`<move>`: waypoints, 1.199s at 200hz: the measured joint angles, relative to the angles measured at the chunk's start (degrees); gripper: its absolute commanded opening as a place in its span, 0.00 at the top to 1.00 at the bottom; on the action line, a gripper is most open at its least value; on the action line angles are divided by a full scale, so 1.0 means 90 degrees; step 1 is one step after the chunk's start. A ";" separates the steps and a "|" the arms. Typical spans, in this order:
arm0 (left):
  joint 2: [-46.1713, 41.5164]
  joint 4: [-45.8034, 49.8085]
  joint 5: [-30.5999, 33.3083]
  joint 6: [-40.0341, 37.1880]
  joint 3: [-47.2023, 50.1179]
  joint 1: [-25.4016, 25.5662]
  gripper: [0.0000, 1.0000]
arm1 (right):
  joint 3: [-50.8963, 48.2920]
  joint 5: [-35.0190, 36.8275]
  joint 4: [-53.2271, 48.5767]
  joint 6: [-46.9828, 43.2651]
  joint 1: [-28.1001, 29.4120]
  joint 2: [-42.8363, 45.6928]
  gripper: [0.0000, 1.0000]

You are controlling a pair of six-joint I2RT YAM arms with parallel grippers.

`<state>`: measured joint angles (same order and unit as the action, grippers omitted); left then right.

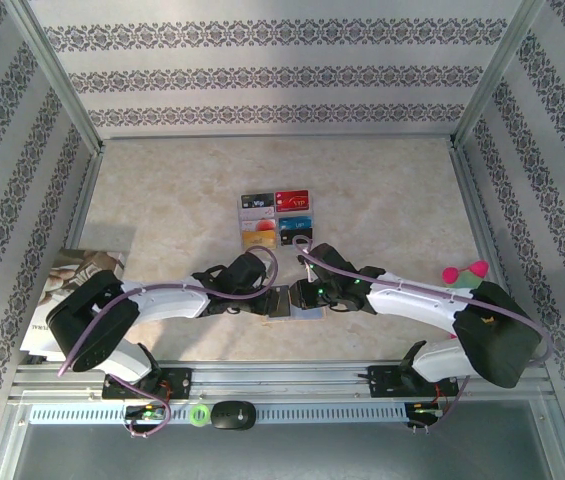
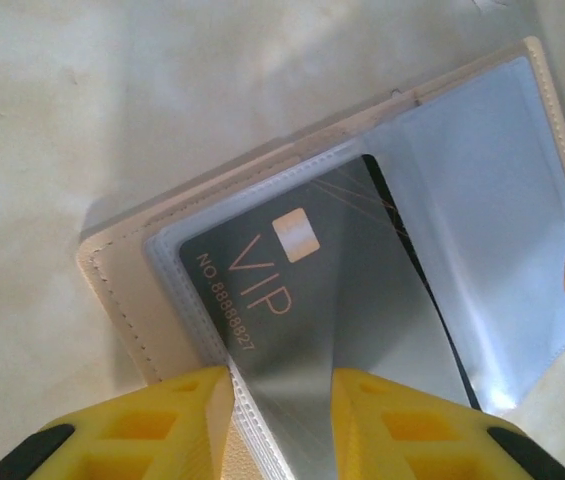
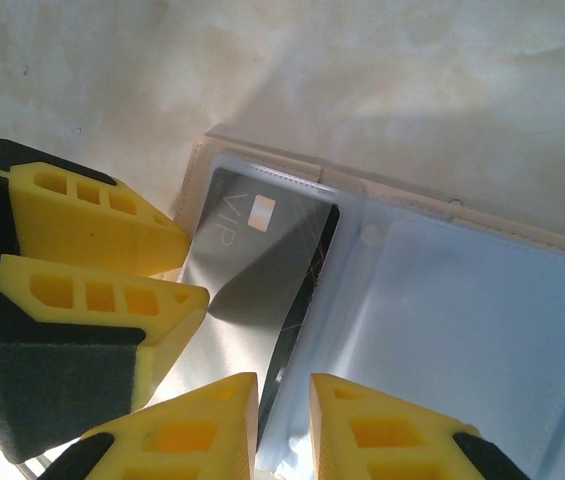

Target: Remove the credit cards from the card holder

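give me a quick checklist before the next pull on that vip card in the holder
1. card holder lying open: ok.
2. VIP card clear of its sleeve: not ok, it sits under the clear plastic.
3. left gripper pinning the holder's edge: cannot tell, its fingers flank the card's edge.
4. right gripper gripping the card: cannot tell, its fingers flank the card's corner.
5. Room beside the seven laid-out cards on the table: ok.
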<state>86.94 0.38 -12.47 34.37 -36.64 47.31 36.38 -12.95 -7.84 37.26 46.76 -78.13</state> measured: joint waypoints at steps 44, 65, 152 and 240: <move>0.0034 -0.0007 0.0022 0.0155 -0.0015 0.0027 0.57 | 0.0000 -0.0029 0.0104 -0.0010 0.0000 -0.0194 0.77; 0.0034 -0.0029 0.0032 0.0204 -0.0015 0.0036 0.58 | 0.0000 -0.0053 0.0148 -0.0010 0.0000 -0.0289 0.77; 0.0068 -0.0051 0.0083 0.0328 -0.0015 0.0034 0.75 | 0.0000 -0.0391 0.0406 0.0272 -0.0104 -0.0563 0.79; 0.0066 -0.0095 0.0080 0.0423 0.0007 0.0034 0.74 | -0.0240 -0.0721 0.0702 0.0874 -0.0311 -0.0799 0.80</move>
<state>87.53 -0.47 -11.75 38.17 -36.58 47.62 34.22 -19.44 -1.52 45.12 43.97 -85.32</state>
